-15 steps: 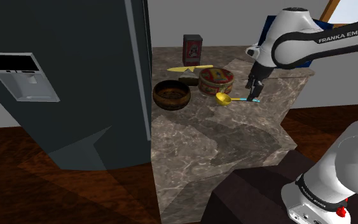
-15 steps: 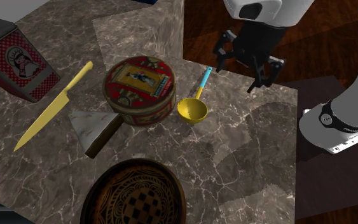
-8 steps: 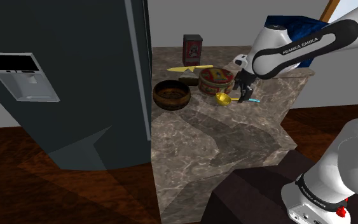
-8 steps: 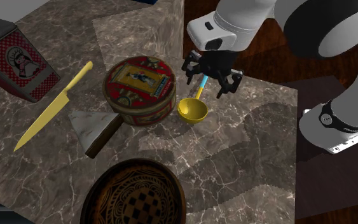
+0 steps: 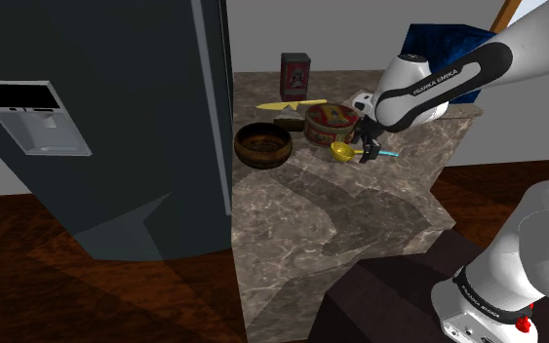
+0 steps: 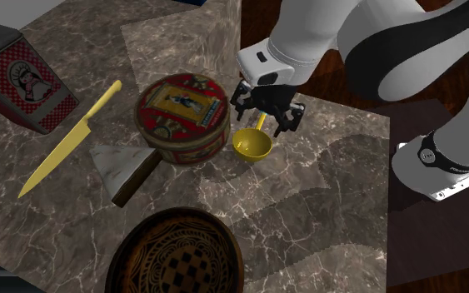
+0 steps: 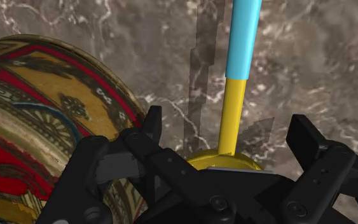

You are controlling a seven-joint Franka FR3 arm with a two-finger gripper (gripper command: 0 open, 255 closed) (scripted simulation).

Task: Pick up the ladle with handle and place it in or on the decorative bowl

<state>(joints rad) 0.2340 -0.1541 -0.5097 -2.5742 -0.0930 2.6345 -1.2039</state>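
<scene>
Yellow ladle (image 6: 251,146), blue handle (image 7: 244,38) | claw (image 6: 266,116) spread astride | veined marble counter (image 6: 324,208)

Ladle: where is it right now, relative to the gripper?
In the second exterior view the ladle lies on the marble counter, just right of the round red tin; the open gripper straddles its handle without touching it.

Yellow ladle (image 6: 251,146), blue hdl, flat; dark bowl (image 6: 178,250) upright.
</scene>
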